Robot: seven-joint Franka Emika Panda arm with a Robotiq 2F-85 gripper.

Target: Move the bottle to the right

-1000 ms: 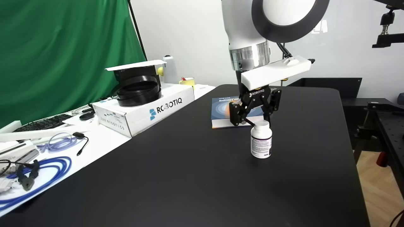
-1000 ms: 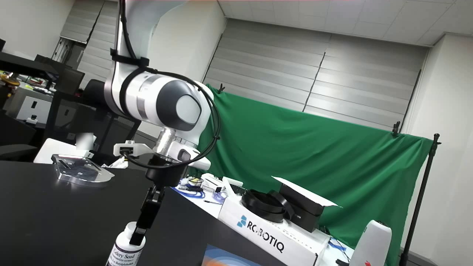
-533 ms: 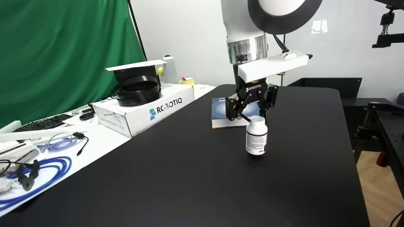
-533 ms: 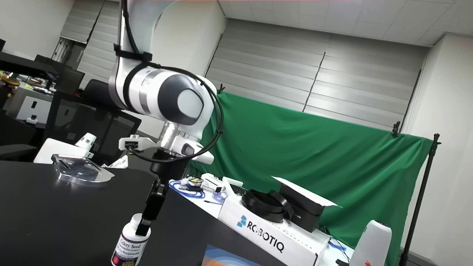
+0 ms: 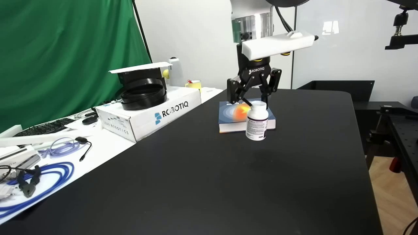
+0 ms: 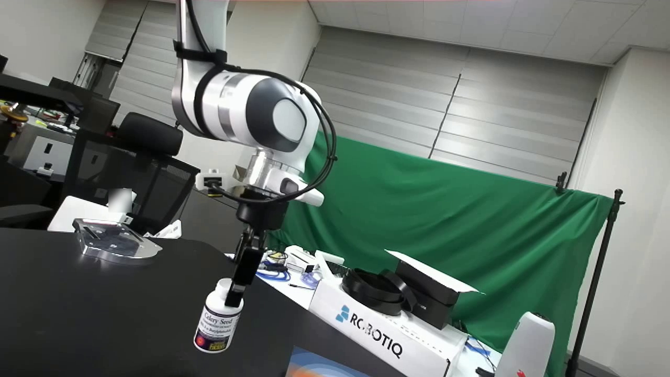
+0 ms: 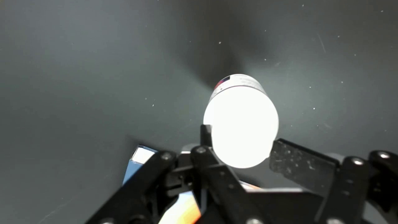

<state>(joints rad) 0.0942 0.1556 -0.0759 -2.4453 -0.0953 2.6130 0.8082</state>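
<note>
- The hand is clamped on the upper part of the bottle, which hangs above the bench, its base clear of the surface.
- That grip sits high, so a quick swing to the right could make the smooth plastic twist or slip.
- In an exterior view the book lies on the far side of the bottle; a low sweep that way might knock the base against it.
- Letting go too high or tilted could topple the bottle and set it rolling.
</note>
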